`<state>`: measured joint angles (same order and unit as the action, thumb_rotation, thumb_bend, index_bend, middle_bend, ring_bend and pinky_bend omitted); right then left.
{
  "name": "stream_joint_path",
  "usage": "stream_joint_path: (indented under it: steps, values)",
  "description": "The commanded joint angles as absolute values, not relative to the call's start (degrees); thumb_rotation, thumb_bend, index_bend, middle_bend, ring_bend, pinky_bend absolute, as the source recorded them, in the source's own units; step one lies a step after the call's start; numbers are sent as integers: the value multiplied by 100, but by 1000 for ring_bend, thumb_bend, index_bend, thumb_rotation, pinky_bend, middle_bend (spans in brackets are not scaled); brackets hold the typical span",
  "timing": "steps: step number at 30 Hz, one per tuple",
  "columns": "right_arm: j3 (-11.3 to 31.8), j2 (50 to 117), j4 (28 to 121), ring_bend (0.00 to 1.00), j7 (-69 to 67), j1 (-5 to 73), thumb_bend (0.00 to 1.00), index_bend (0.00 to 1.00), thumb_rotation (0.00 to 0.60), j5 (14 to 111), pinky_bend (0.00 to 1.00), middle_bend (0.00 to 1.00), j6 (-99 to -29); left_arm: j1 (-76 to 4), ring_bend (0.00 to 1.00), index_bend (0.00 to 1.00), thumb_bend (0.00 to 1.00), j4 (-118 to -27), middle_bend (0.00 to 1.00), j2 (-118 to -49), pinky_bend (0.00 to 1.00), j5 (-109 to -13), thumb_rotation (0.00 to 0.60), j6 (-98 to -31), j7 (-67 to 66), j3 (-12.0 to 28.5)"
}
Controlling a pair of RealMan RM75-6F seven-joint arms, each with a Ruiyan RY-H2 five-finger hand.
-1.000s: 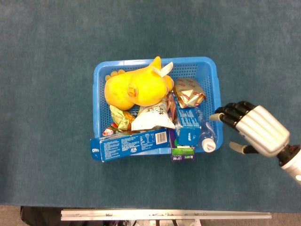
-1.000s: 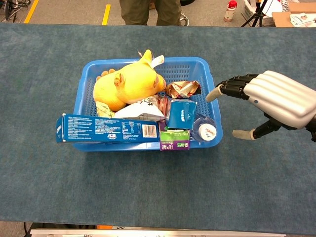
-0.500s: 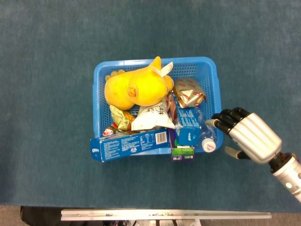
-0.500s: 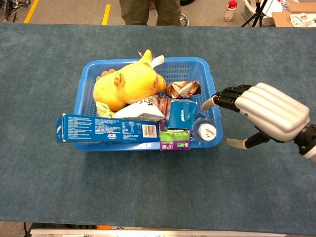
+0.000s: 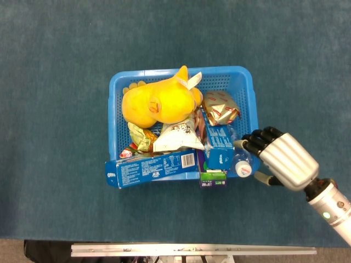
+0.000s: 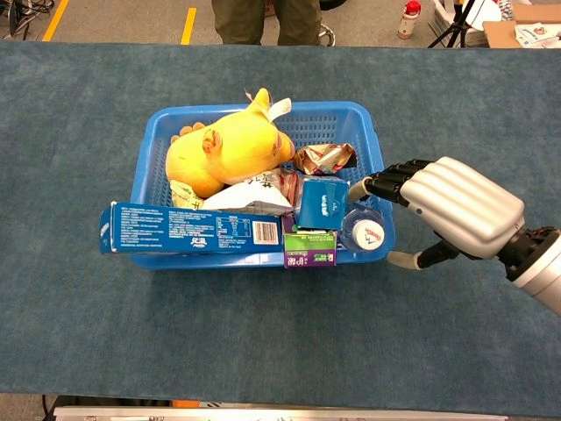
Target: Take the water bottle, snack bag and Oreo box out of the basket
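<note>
The right hand (image 6: 451,215) has moved in from the 3 o'clock side of the blue basket (image 5: 118,87), and now its fingers (image 6: 379,186) reach over the rim right above the water bottle (image 5: 242,165), spread apart and holding nothing. The bottle sits at about 4 o'clock in the basket, the Oreo box (image 5: 152,168) lies along the 6 o'clock edge, and the snack bag (image 5: 175,137) is in the middle beside the yellow toy (image 5: 159,101). Nothing is out yet, so I think the bottle gets grabbed first; the left hand cannot be seen.
</note>
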<state>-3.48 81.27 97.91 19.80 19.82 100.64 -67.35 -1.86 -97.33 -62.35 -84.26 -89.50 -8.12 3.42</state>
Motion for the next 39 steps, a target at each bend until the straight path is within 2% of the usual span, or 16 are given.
stream_joint_path:
  steps: [1,16,23,39]
  values:
    - [-337,8205,9783,322,1965,1991,116,310,600,10096,340,369,-6790,-186,394,423,446,-9733,407,-6232,440,-8426,600,-8946,-812,342]
    - [-337,8542,9556,451,2193,1970,117,428,600,10150,401,483,-6972,-176,394,423,446,-9757,408,-6215,440,-8446,600,-8959,-822,339]
    - [-318,8641,9395,564,2240,1951,118,554,600,10250,462,589,-7154,-179,394,423,446,-9754,409,-6216,440,-8443,600,-8951,-823,341]
    - [-200,8494,9507,682,2087,1939,131,688,600,10412,539,697,-7583,-186,394,423,446,-9742,409,-6228,440,-8428,600,-8926,-855,342]
